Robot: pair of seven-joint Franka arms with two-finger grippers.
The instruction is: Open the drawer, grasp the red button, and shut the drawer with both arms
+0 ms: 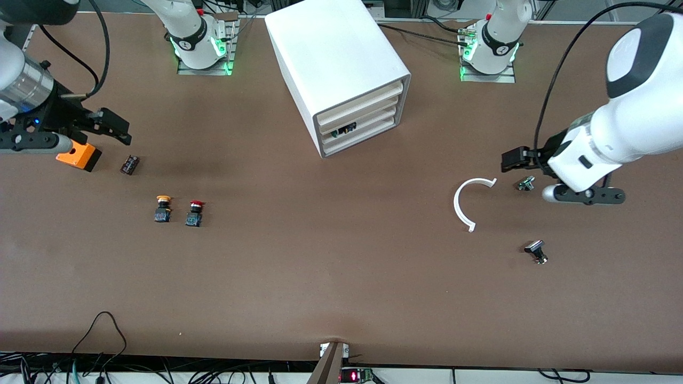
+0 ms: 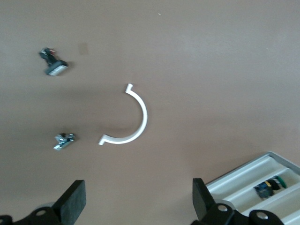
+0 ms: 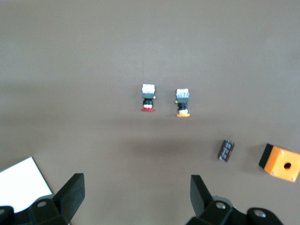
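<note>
From my remote station, I start at the right arm's end of the desk (image 1: 341,277). There the right gripper (image 1: 114,128) hangs with its fingers spread wide and nothing between them, over the desk just beside the orange box with a hole (image 1: 79,156). A small dark component (image 1: 129,165) lies next to that box, toward the middle of the desk.

Nearer to the front camera, two push-buttons lie side by side: the yellow-orange-capped button (image 1: 163,208) and the button (image 1: 195,213) with the red cap on a dark block body. In the right wrist view I see the two buttons lying next to each other, untouched.

The white drawer cabinet (image 1: 341,74) stands at the desk's edge between the two bases. Its drawers sit nearly flush with the cabinet face. Through the front of one lower drawer I see a small dark part (image 1: 344,129) with yellow and green on it; the left wrist view shows the same part (image 2: 269,186) in one compartment.

Toward the left arm's end lie a white half-ring (image 1: 469,205), a small metal part (image 1: 526,184) and a dark flat-headed part (image 1: 536,251). The left gripper (image 1: 515,159) hangs empty near the small metal part, fingers wide apart.
</note>
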